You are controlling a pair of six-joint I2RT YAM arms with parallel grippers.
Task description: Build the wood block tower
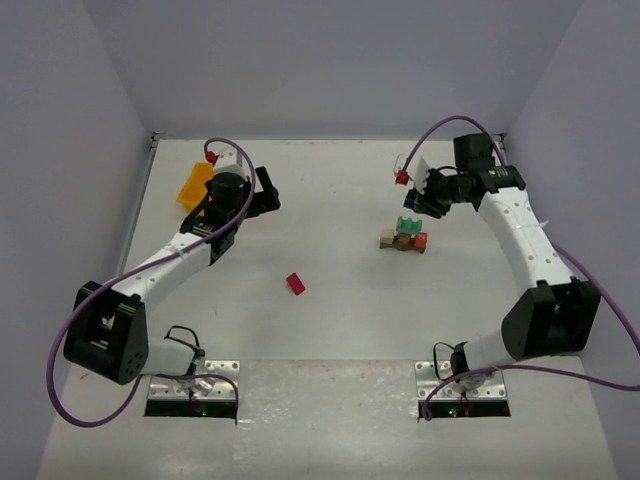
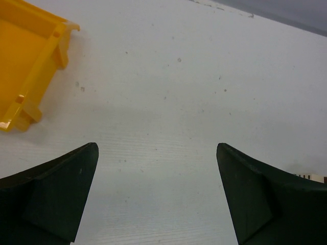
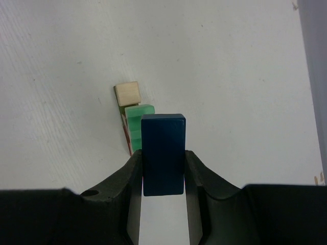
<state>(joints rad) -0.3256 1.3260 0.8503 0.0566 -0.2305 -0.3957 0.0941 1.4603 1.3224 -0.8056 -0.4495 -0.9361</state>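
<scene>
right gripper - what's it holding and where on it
A dark blue block, pinched by the right gripper across its long sides, at the end nearer the camera.

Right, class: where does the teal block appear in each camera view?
Top external: the teal block, right of centre.
Left wrist: not in it.
Right wrist: centre, partly hidden behind the held blue block.
Shared landmark: the tan block beside it, in both those views.
</scene>
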